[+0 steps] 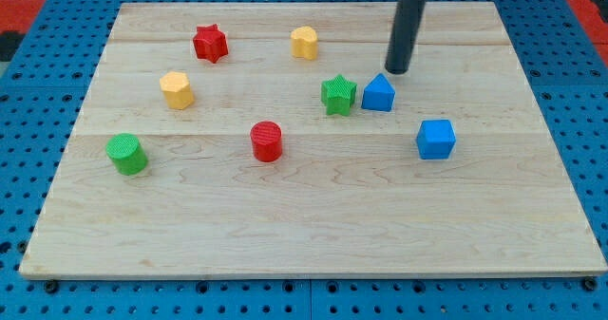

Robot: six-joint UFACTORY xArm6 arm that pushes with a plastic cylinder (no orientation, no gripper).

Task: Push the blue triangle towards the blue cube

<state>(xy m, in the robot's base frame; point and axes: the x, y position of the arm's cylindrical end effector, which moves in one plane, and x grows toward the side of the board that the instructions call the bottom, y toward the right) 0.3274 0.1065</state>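
While eight blocks dotted the wooden board, my tip stood just above the blue triangle, gripping nothing, with the blue cube nearby.

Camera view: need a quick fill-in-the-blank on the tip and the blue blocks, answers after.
1. My tip sits just above the blue ____ block, toward the view's top.
2. The blue cube lies toward the view's bottom-____ of the blue triangle.
3. The block beside the blue triangle on the view's left is the ____ star.

Answers: triangle; right; green
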